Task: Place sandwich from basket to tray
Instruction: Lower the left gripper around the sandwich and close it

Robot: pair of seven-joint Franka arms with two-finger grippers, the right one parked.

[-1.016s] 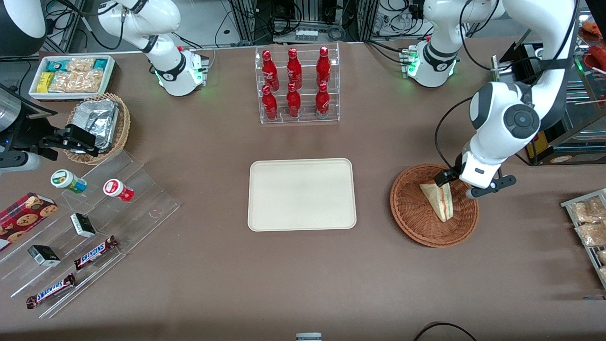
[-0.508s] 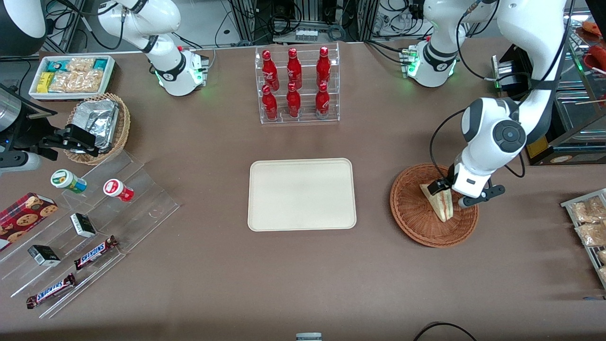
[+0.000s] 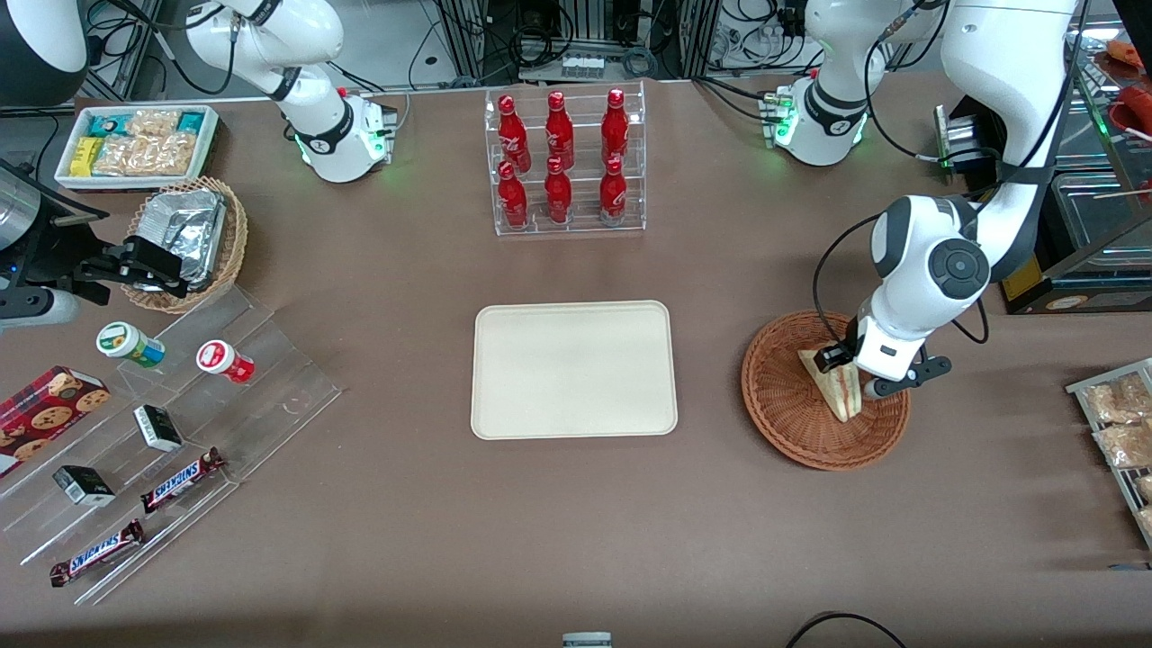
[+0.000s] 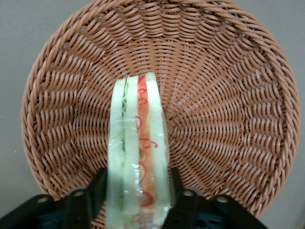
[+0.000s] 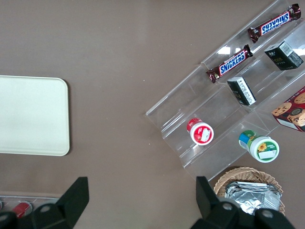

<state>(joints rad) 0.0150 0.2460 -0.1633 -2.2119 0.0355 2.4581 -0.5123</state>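
The sandwich [image 3: 835, 389], a pale bread wedge with red and green filling, stands on edge in the round reddish-brown basket [image 3: 783, 423] toward the working arm's end of the table. My left gripper [image 3: 846, 373] is down inside the basket, shut on the sandwich. In the left wrist view the sandwich [image 4: 138, 143] runs between the two black fingers [image 4: 98, 186], which press against its two bread faces over the basket [image 4: 228, 95] weave. The sandwich still rests on the basket floor. The cream tray [image 3: 574, 369] lies bare at the table's middle, beside the basket, and the tray [image 5: 28, 114] also shows in the right wrist view.
A clear rack of red bottles [image 3: 564, 162] stands farther from the camera than the tray. A wire rack of pastry packs [image 3: 1120, 423] sits at the working arm's table edge. Toward the parked arm lie acrylic steps with snacks [image 3: 162, 432], a tan basket of foil packs [image 3: 189, 238] and a white bin [image 3: 135, 144].
The left arm has come lower and a little toward the tray, bringing the gripper down around the sandwich. The sandwich and basket have stayed in place.
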